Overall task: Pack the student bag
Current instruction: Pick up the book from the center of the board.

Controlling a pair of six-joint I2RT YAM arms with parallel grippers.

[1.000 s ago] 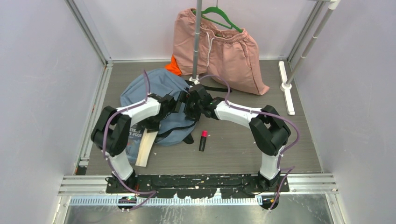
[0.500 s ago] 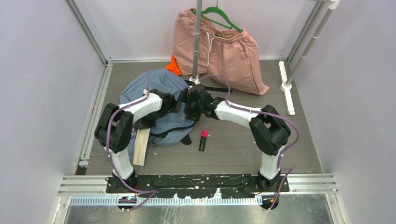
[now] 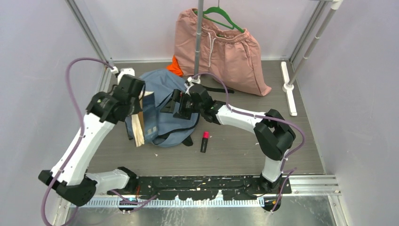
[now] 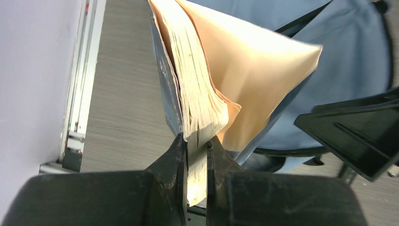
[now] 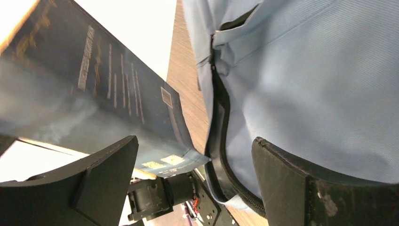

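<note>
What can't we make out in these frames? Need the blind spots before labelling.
Inside of the student bag: top view, covered by the book and right arm; right wrist view shows only the zipper.
Title on the book: right wrist view, blurred and cut by the edge.
Label on the marker: top view, too small.
Most of the orange cloth: top view, only a corner shows between bag and pink shorts.

The left arm, folded low beside the student bag [image 3: 162, 81] a second ago, now stands raised and swung out to the left. The left claw [image 4: 195, 141], previously open, is clamped on the book [image 4: 200, 89], which has left the surface [image 3: 235, 146] and hangs over the bag's left edge. The right claw [image 3: 178, 106] sits slightly further left.
</note>
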